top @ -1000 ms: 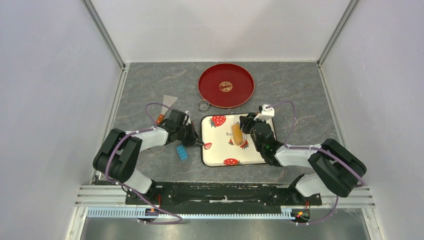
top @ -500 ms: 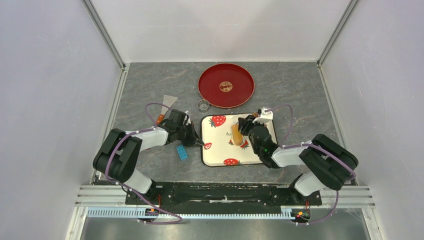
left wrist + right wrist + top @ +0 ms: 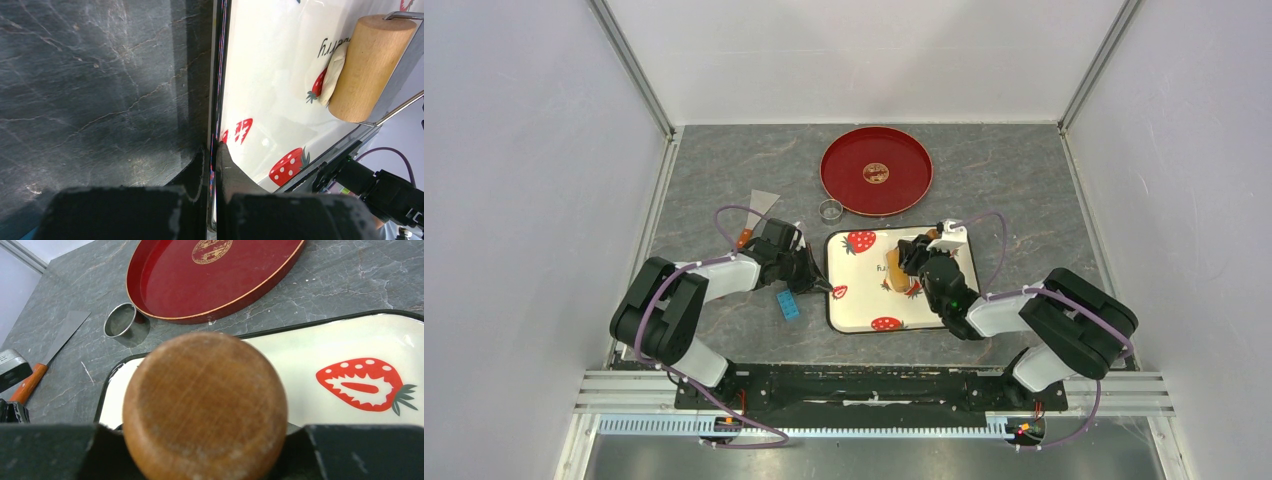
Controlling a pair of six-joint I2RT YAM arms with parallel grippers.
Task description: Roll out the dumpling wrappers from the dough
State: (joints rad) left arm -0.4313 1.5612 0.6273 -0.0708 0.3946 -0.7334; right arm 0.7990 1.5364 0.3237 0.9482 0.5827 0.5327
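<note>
A white strawberry-print tray (image 3: 861,300) lies in the middle of the table. My left gripper (image 3: 821,286) is shut on the tray's left rim (image 3: 218,100), one finger on each side (image 3: 215,148). My right gripper (image 3: 916,262) is shut on the round wooden handle (image 3: 205,410) of a roller. The roller's wooden cylinder (image 3: 372,62) rests on the tray over a pale cream piece of dough (image 3: 332,75), which sticks out from under it beside a strawberry print. In the top view the roller (image 3: 898,270) hides the dough. No dumpling wrappers are in view.
A red round tray (image 3: 876,170) sits behind the white one, with a small metal ring (image 3: 830,210) at its left. A scraper with an orange handle (image 3: 759,208) lies at the far left. A blue block (image 3: 787,305) lies left of the white tray.
My right arm has drawn in slightly toward me, keeping the roller over the dough. The left gripper has kept its hold on the rim.
</note>
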